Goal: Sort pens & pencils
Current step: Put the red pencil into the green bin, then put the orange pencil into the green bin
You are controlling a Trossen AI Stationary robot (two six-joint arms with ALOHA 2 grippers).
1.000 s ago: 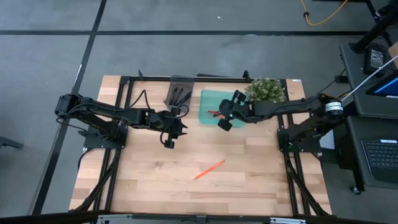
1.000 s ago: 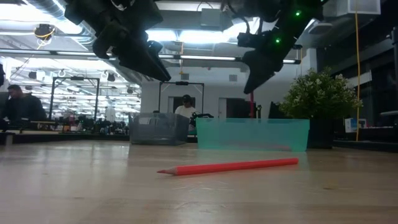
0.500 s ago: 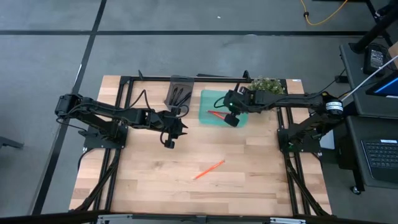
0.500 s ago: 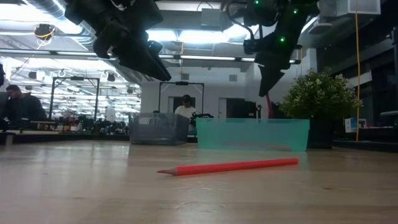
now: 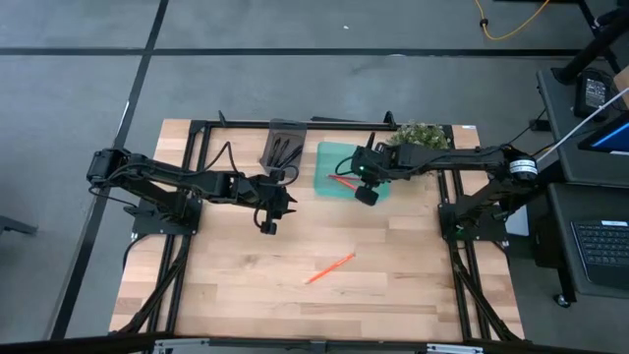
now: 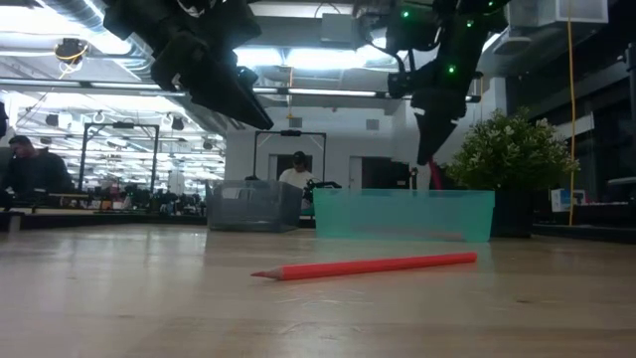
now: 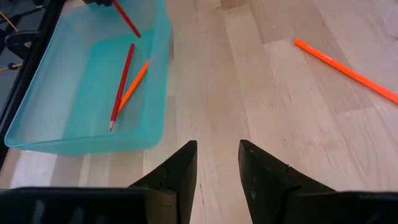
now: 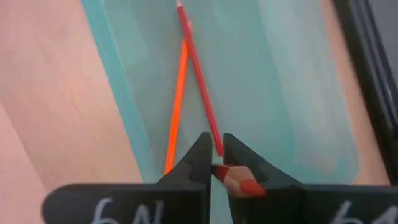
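Table: pale wooden plank table (image 5: 393, 285) framed by black rails, on a grey floor.
Room: in the low view, an open workshop with ceiling lights; a person sits at the far left, another stands far behind the trays.
Trays: translucent teal plastic tray (image 5: 334, 159) at about 12 o'clock of the table; grey tray (image 5: 285, 145) just to its 9 o'clock, holding the thin black pens (image 5: 283, 152).
Pencils: two thin red and orange pencils (image 7: 124, 84) lie in the teal tray; one loose orange pencil (image 5: 329, 267) lies near the table's centre.
Right gripper (image 8: 214, 163): over the teal tray, fingers nearly closed on a red pencil (image 8: 239, 179).
Left gripper (image 7: 214, 163): above bare table at 9 o'clock of the teal tray, fingers apart, holding nothing.
Change: a second ago the right gripper was already over the teal tray; it has shifted slightly and come a little lower. The left arm has stayed put.
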